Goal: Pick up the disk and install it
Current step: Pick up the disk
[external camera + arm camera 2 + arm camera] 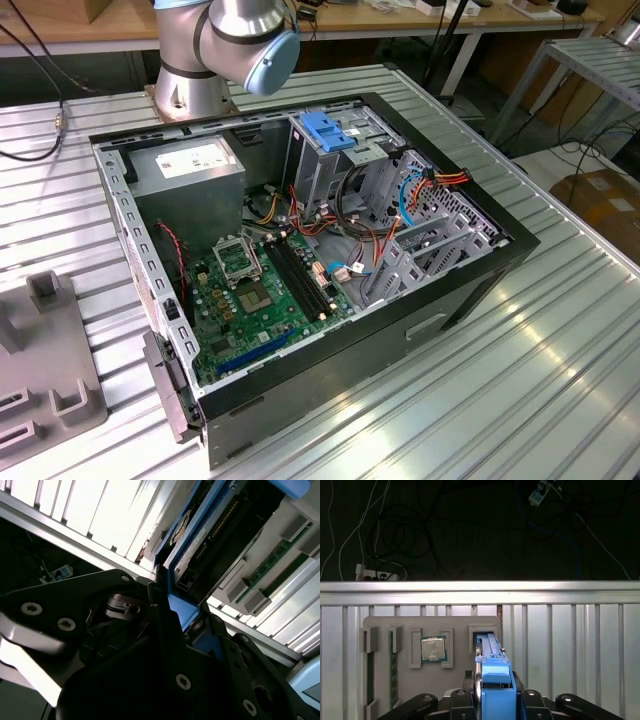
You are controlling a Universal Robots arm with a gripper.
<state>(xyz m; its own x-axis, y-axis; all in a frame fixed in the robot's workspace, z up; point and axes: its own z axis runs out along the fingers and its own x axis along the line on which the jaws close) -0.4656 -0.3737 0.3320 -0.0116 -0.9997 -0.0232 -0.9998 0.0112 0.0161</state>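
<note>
The disk (pixel 492 680) stands on edge at the slot (pixel 484 630) of the grey tray (pixel 455 625), which lies on the slatted table (pixel 570 650). It is well apart from the open case (pixel 470 290) seen in the exterior view. The gripper (pixel 495 700) is drawn narrow: in both wrist views its black fingers (pixel 476 685) lie against the two flanks of the blue carrier rail with no gap showing, so it is judged to be holding the disk (pixel 200 545).

**Step in hand (judged): the pick-up from the tray.**
- Whether the far end sits inside the slot or just clear of it cannot be told.
- The lift is best made straight along the disk's length. Sideways drift or twist would rack the rail against the slot walls.
- The grip should bear on the plastic rail, square and centred, not on the exposed board side visible in the second wrist view.
- A slow start would show at once if the tray rises with the disk.

**Orientation.**
- The long axis runs from the slot toward the gripper (pixel 170 610), in line with the gripper's own reach.
- The thin edge faces the first wrist camera, and the broad faces turn sideways toward the fingers.
- The chip (pixel 433 649) lies flat in a neighbouring pocket, beside the disk and not touching it.
</note>
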